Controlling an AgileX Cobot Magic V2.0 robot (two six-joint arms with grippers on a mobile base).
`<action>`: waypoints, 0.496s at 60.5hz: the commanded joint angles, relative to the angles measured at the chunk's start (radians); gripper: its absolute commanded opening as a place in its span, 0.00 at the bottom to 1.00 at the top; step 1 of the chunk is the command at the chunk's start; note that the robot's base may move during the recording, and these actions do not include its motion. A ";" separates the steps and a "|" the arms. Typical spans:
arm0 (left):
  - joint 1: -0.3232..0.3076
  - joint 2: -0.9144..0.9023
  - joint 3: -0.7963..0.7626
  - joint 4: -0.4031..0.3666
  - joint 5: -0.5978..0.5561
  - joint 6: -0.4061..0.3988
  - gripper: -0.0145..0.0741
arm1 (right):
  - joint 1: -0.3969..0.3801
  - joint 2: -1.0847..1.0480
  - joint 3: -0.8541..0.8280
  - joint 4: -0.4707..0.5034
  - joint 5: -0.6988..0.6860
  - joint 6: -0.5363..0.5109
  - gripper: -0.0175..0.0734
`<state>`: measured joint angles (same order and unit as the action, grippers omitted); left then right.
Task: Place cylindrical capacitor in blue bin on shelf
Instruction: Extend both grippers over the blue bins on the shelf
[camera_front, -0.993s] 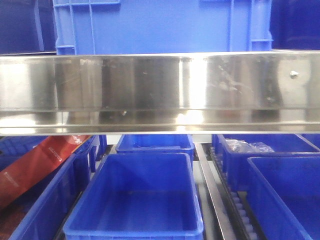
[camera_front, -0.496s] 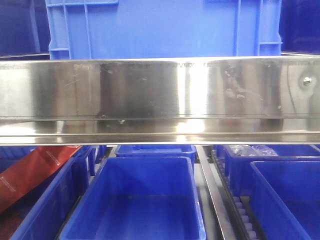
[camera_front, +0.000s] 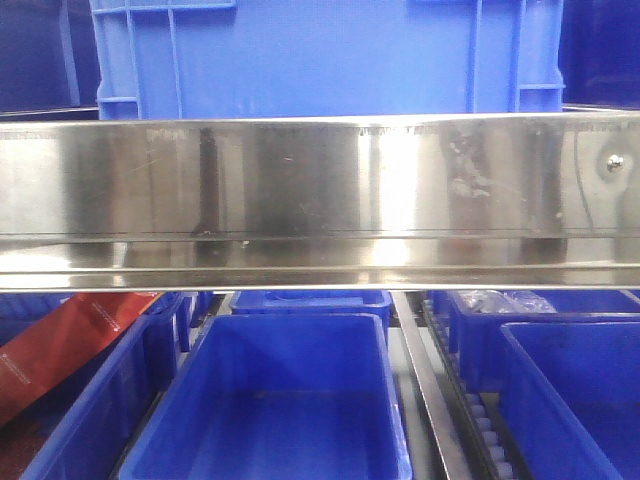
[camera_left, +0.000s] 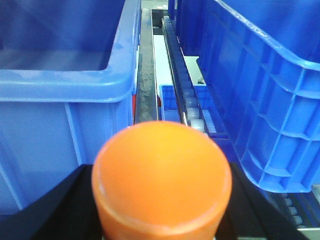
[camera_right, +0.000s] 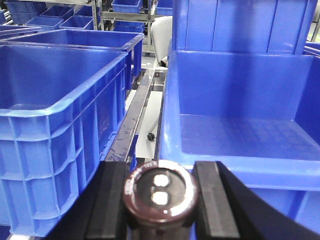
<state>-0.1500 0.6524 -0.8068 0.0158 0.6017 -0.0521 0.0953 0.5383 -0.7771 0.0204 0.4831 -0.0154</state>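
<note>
The cylindrical capacitor (camera_right: 160, 196), dark brown with a silvery rim and two pale terminals on its end, sits between the black pads of my right gripper (camera_right: 162, 172), which is shut on it. It is held just in front of the near rim of an open blue bin (camera_right: 240, 130). My left gripper (camera_left: 161, 187) is shut on a round orange cylinder (camera_left: 161, 165) that fills the lower part of its view. The shelf's shiny steel rail (camera_front: 320, 190) crosses the front view. Neither gripper shows in the front view.
A large blue crate (camera_front: 320, 55) stands on the upper level. Below the rail are a centre bin (camera_front: 285, 400), a right bin (camera_front: 580, 390), a red packet (camera_front: 60, 345) at left and a plastic bag (camera_front: 500, 298). Roller tracks (camera_left: 187, 100) run between bins. A tall bin (camera_right: 50, 85) stands to the left.
The front view shifted between one second and half a second ago, so the steel rail sits lower and looks larger in frame. Nothing has moved since.
</note>
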 joint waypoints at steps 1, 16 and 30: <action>-0.007 -0.003 -0.002 -0.001 -0.022 0.000 0.04 | 0.000 -0.003 -0.011 -0.009 -0.028 -0.002 0.03; -0.007 -0.003 -0.002 -0.001 -0.022 0.000 0.04 | 0.000 -0.003 -0.011 -0.009 -0.028 -0.002 0.03; -0.007 -0.003 -0.002 -0.001 -0.022 0.000 0.04 | 0.000 -0.003 -0.011 -0.009 -0.028 -0.002 0.03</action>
<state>-0.1500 0.6524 -0.8068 0.0158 0.6017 -0.0521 0.0953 0.5383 -0.7771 0.0204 0.4831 -0.0154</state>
